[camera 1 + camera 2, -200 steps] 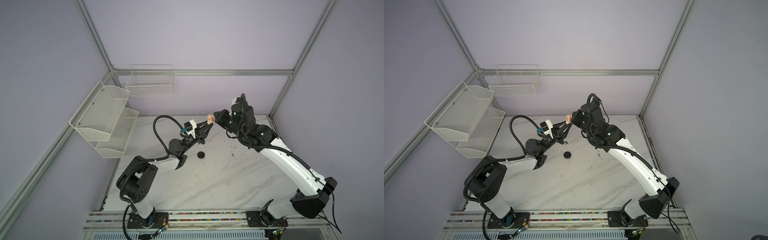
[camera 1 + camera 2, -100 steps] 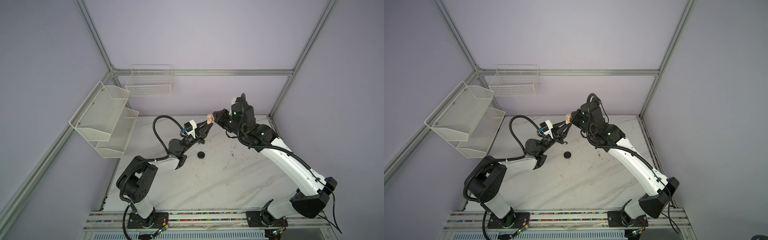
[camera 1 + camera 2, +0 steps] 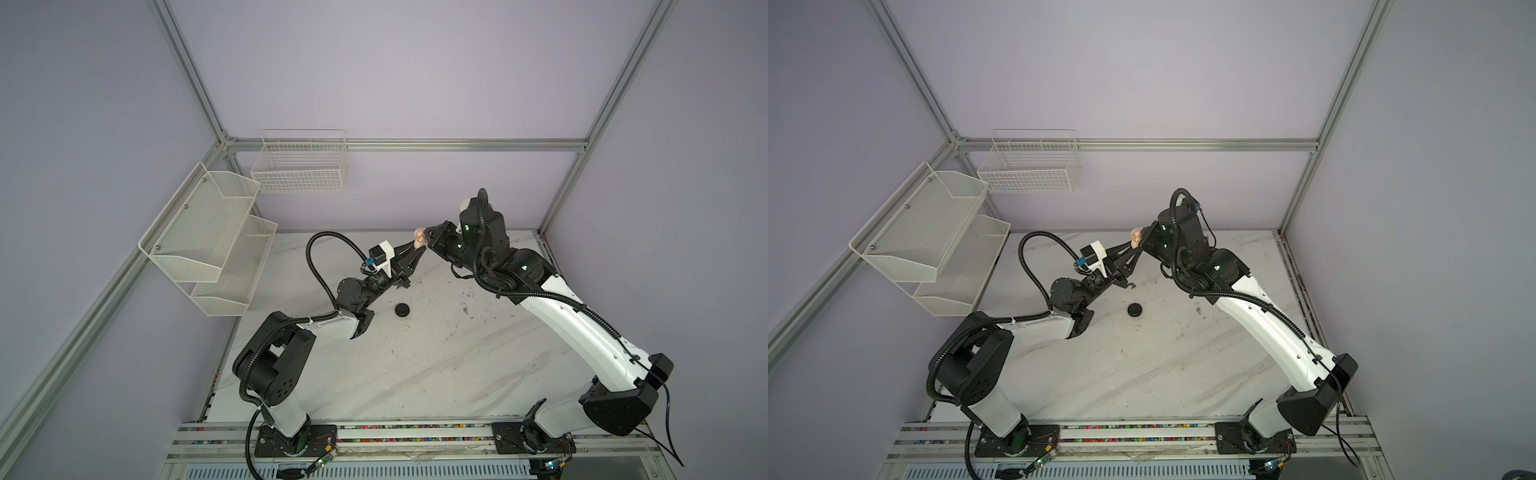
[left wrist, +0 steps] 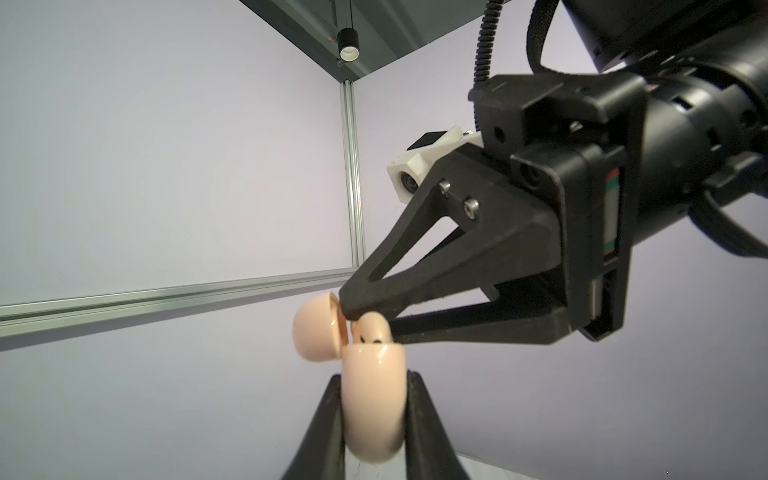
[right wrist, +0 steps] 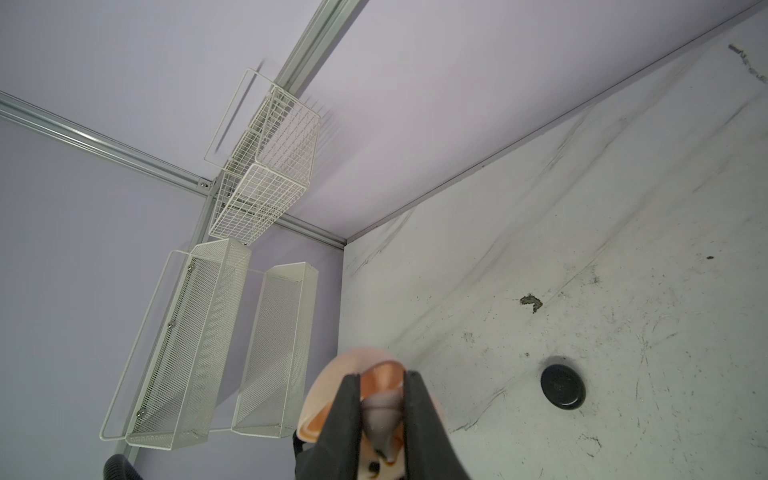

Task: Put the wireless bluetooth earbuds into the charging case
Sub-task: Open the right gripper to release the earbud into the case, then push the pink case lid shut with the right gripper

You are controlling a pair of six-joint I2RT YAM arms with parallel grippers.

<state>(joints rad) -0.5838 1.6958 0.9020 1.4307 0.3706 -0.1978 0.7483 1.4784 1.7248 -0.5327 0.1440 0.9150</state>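
Your left hand [image 4: 373, 380] is clamped on the pale pink charging case [image 4: 374, 419], lid open, raised above the counter [image 3: 415, 374]. Your right hand [image 4: 370, 318] pinches a pink earbud [image 4: 374, 330] at the case's mouth; its fingers hide how far it sits. A black puck [image 3: 402, 309] lies at 6 o'clock from them.

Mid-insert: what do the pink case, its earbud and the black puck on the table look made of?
The pink case is probably glossy moulded plastic, going by the soft highlights on its rounded shell. The pink earbud seems to be the same smooth plastic, with small dark dots. The black puck is likely satin or matte plastic: it shows only dull reflections, so the finish is uncertain.
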